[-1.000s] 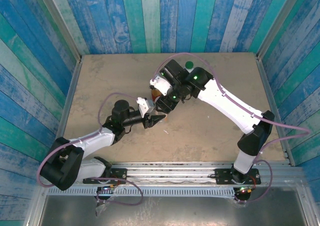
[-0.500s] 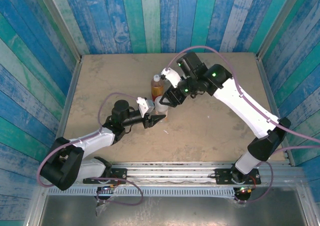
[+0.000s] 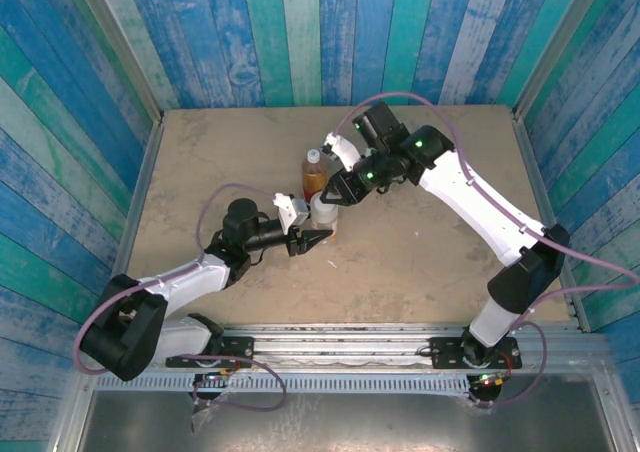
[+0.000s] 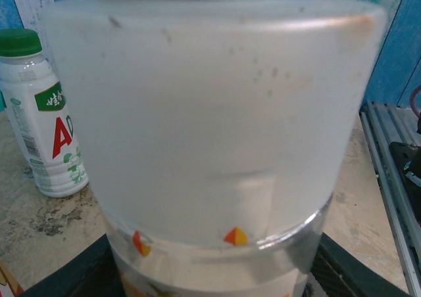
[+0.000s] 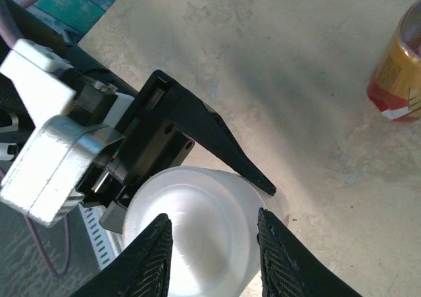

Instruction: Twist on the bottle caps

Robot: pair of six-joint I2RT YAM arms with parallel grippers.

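Fingers (image 5: 156, 257) of the right gripper (image 5: 212, 248) are open around the white cap (image 5: 197, 221), low in the wrist view. It sits on the clear bottle (image 4: 217, 271), which the left gripper (image 3: 320, 236) clamps. We judge a tilted cap would cross-thread, and a weak clamp would let the bottle spin.

The top camera looks down from high. Both wrist cameras see the white cap (image 5: 191, 231) up close.
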